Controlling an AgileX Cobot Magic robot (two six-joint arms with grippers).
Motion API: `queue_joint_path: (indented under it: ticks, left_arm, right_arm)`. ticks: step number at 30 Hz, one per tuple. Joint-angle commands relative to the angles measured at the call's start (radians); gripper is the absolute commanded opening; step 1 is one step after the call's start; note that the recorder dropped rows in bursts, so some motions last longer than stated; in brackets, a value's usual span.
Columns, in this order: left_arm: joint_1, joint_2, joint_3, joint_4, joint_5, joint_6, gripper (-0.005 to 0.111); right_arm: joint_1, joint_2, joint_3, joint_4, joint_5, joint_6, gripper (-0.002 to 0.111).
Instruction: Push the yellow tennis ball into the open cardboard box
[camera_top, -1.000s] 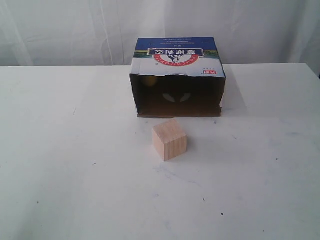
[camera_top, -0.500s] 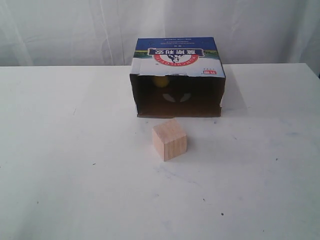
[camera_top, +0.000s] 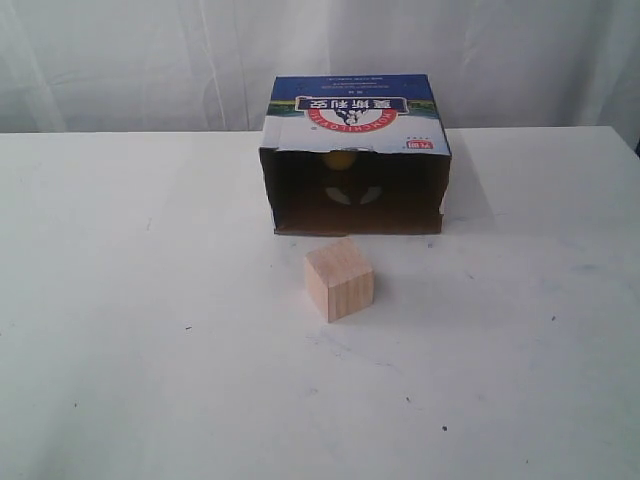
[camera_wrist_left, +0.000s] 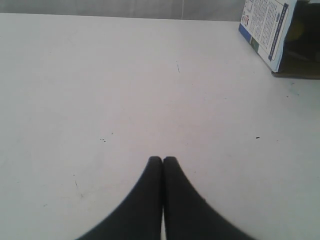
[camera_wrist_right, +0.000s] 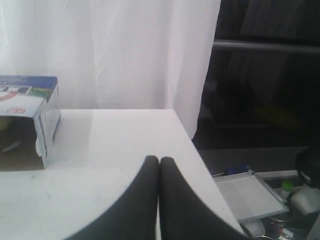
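Note:
The open cardboard box (camera_top: 355, 110), blue and white with a red logo, lies on its side at the back of the table, dark opening facing me. The yellow tennis ball (camera_top: 340, 159) sits inside it, near the top edge of the opening, just above two oval holes. The left wrist view shows the box (camera_wrist_left: 267, 27) far off with a dim yellow ball (camera_wrist_left: 296, 29) in its mouth. My left gripper (camera_wrist_left: 162, 159) is shut over bare table. My right gripper (camera_wrist_right: 159, 159) is shut near the table's edge, with the box (camera_wrist_right: 30, 110) off to one side. Neither arm appears in the exterior view.
A pale wooden cube (camera_top: 339, 278) stands on the white table (camera_top: 150, 330) a little in front of the box's opening. White curtains hang behind. Past the table's edge the right wrist view shows a dark area with a tray (camera_wrist_right: 255, 195) and small items.
Inside the box the yellow ball has rolled from the left side of the opening toward the middle. The cube, the box and my left gripper stay as they were; my right gripper has risen and turned.

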Motion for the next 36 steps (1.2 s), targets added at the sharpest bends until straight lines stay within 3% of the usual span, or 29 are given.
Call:
queue_joint_path:
  ticks: [1, 7, 12, 18, 24, 36]
  left_arm:
    - [-0.004, -0.004, 0.004, -0.003, -0.004, -0.001, 0.000]
    - [-0.004, -0.004, 0.004, -0.003, -0.004, -0.001, 0.000]
    - [-0.004, -0.004, 0.004, -0.003, -0.004, -0.001, 0.000]
    - [-0.004, -0.004, 0.004, -0.003, -0.004, -0.001, 0.000]
    - [-0.004, -0.004, 0.004, -0.003, -0.004, -0.001, 0.000]
    - [-0.004, -0.004, 0.004, -0.003, -0.004, -0.001, 0.000]
  right_arm:
    - [-0.001, -0.003, 0.207, -0.019, -0.227, 0.059, 0.000]
    - [-0.001, -0.003, 0.411, 0.160, -0.295, 0.019, 0.000]
    - [-0.013, -0.003, 0.474, 0.377, -0.327, -0.252, 0.000]
    - [-0.107, -0.003, 0.474, 0.594, -0.339, -0.465, 0.000]
    - [-0.155, -0.003, 0.474, 0.485, -0.357, -0.435, 0.000]
    - [-0.155, -0.003, 0.474, 0.485, -0.320, -0.435, 0.000]
